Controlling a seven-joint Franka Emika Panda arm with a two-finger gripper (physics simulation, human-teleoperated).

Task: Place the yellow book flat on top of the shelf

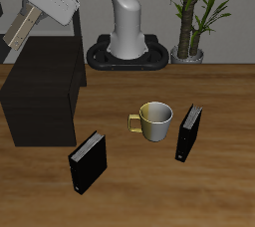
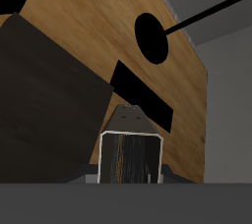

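Observation:
The yellow book (image 1: pixel 21 30), a thin tan slab, hangs tilted in the air above the back of the shelf (image 1: pixel 42 94), a large matte black box with a flat top. My gripper (image 1: pixel 36 14) is shut on the book's upper end, well above the shelf's top. In the wrist view the held book (image 2: pixel 130 155) shows end-on between my fingers, with the shelf (image 2: pixel 39 100) dark beneath and beside it. Nothing lies on the shelf's top.
Two black books stand on the wooden table: one (image 1: pixel 88 161) near the front edge by the shelf's corner, another (image 1: pixel 189 131) beside a yellow mug (image 1: pixel 155 121). The robot's base (image 1: pixel 127 47) and a potted plant (image 1: pixel 191 17) stand at the back.

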